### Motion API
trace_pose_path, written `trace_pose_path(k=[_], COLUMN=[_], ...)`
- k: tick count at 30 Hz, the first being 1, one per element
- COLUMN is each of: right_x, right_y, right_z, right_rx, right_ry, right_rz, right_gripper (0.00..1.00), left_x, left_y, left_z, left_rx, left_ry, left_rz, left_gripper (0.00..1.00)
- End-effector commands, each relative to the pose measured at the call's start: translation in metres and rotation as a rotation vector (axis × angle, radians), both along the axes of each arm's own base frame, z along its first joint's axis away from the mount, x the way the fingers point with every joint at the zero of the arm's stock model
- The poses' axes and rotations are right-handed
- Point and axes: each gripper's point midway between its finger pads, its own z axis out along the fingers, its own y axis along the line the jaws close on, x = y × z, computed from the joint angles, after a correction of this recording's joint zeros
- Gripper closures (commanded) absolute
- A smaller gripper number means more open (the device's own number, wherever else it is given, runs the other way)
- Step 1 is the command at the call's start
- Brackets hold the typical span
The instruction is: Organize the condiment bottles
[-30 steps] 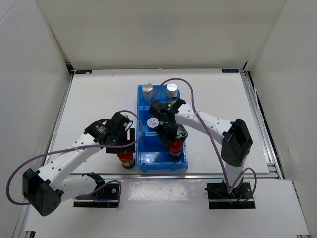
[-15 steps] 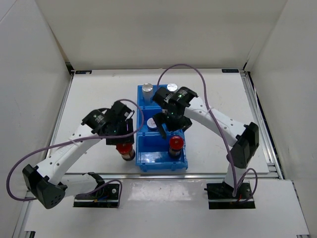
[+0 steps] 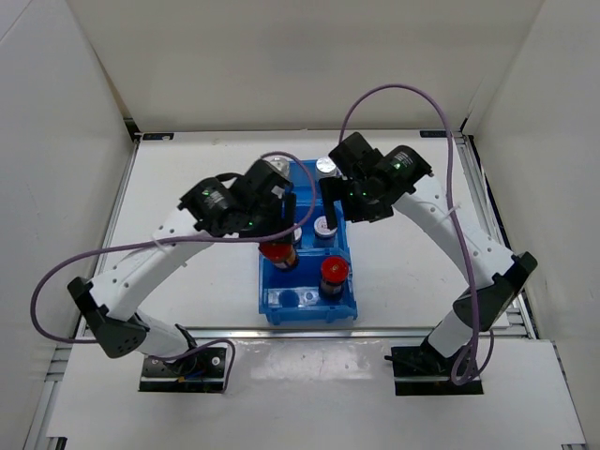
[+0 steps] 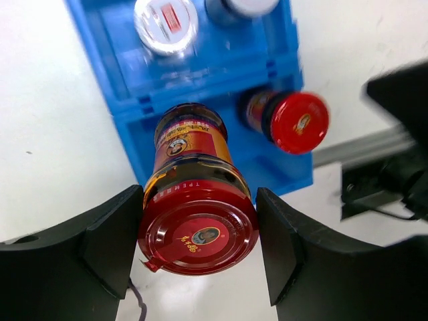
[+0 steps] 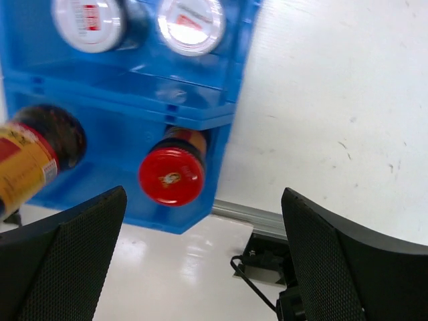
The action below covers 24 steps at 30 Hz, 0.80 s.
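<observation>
The job looks nearly finished, with one bottle left to place. Clamped between the fingers of the left end effector is a red-capped bottle, gripped just under its cap and hanging a little tilted, off the tabletop. Directly below this end effector lies the near compartment of the blue bin, and its bare half sits under the held bottle. Just to the right of the held bottle, the other red-capped bottle stands in that same compartment.

Beyond the left end effector, the middle compartment holds the two short bottles with red-marked silver caps, side by side. Farther still, one plain silver-capped bottle shows in the far compartment. Its partner is mostly hidden behind the left wrist, so I cannot confirm where it stands.

What seems to remain is lowering the held bottle beside its twin and letting go.

The left arm reaches forward and across to its right, elbow raised, wrist turned down over the bin. The right arm rises tall from its base and bends over the bin's far right side. The right end effector hangs above the bin with fingers wide apart, holding nothing
</observation>
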Motion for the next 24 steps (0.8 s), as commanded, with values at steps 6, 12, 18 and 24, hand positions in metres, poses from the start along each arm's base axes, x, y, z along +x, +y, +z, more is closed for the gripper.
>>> trace_pose_path(k=[6,12,18,24], right_x=[-0.035,-0.037,-0.033,-0.032], right_y=[-0.055,-0.047,-0.052,-0.051], right_z=[-0.008,-0.007,-0.011,-0.016], right_rx=[-0.052,0.09,0.06,0.063], right_ry=[0.136,0.127,0.138,0.118], right_rz=[-0.097,-0.067,-0.066,-0.014], right_gripper=[0.0,0.0,0.0,0.0], left_x=[-0.02,-0.004,0.006,0.018], left_y=[-0.023,-0.031,-0.036,-0.03], left_z=[-0.069,-0.108,-0.127,-0.089], left_rx=[0.012,0.044,0.095,0.113], left_ry=[0.099,0.046,0.049,0.007], left_rz=[-0.091,-0.131,-0.14,-0.099], left_gripper=[0.89,0.77,0.14,0.0])
